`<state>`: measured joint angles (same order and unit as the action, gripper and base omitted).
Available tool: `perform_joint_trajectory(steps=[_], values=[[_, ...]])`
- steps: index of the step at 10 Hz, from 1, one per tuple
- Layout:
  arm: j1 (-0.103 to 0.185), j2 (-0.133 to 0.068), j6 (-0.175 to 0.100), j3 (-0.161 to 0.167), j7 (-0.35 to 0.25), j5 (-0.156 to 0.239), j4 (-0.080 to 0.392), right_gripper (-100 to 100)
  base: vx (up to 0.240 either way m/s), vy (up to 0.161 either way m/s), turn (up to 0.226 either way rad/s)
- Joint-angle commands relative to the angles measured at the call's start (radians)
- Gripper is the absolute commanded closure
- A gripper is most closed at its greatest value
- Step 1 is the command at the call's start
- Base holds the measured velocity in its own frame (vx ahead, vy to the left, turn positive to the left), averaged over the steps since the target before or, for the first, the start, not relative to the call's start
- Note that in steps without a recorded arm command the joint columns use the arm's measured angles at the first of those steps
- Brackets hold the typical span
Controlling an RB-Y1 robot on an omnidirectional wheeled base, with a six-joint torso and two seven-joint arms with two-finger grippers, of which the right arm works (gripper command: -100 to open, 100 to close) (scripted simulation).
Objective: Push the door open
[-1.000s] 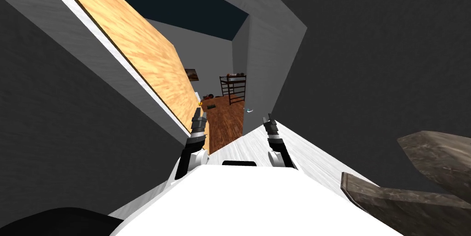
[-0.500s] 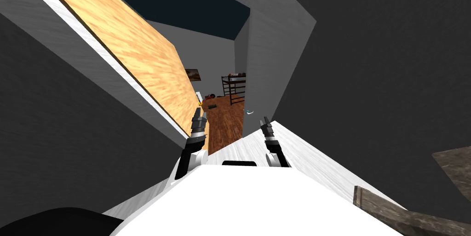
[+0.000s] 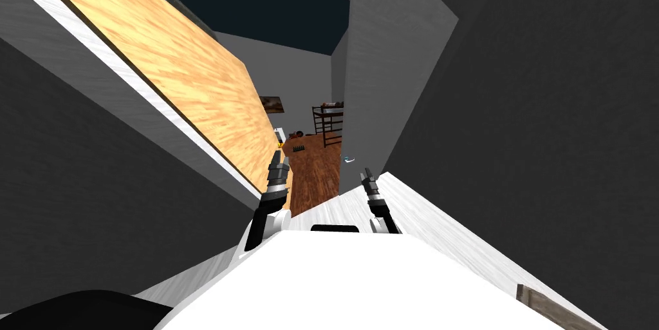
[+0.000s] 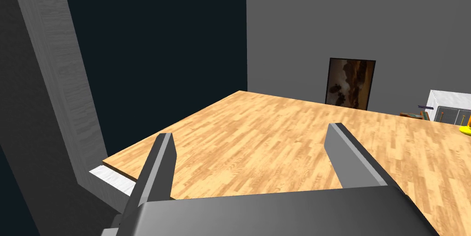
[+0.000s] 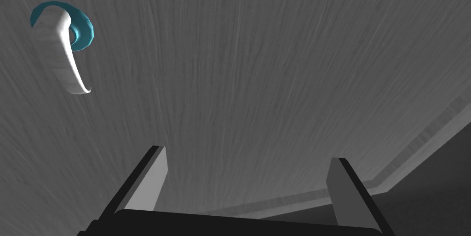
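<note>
Step in hand: pushing, with the door [image 3: 425, 217] part-way open. It is a pale grey-white leaf with a faint grain, on the robot's right. A gap shows between its free edge and the light wood panel [image 3: 193, 82] on the left.

Right tool [image 5: 247, 154]: fingers apart, holding nothing, pointed at the flat face of the door. The tips are still short of the face, with a gap between. The lever handle [image 5: 64, 58] is white on a teal rose. It sits near the door's free edge, well off to one side of the tool and untouched.

Left tool [image 4: 250, 132]: fingers apart, empty, held just over the light wood panel near its end. It is judged to take no part in the push.

Next move (judgement): drive the right tool forward against the door face and advance the base with it, so the leaf swings further away. Pressure nearer the handle side should turn the leaf more easily than pressure near the hinge side. The lever needs no grasp, since the latch is already clear.

Surroundings: through the gap are a red-brown plank floor [image 3: 318, 165], a dark rack [image 3: 328, 123] and a framed picture [image 4: 350, 83] on the grey far wall. A white cabinet [image 4: 448, 106] stands beyond the panel's end.

Obstacles: the gap is narrow. The panel crowds the left arm, and the forearms may scrape either side on passing through.
</note>
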<state>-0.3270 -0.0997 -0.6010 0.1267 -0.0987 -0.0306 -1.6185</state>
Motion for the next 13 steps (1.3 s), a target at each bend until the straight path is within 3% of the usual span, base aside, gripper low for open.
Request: perform_joint_trajectory(steps=[1, 13], values=[[0.013, 0.005, -0.004, 0.005, 0.004, -0.002, 0.031, -100, 0.046, -0.062, 0.039], [0.087, 0.003, -0.088, 0.079, 0.011, -0.013, 0.370, -100, 0.071, -0.094, 0.080]])
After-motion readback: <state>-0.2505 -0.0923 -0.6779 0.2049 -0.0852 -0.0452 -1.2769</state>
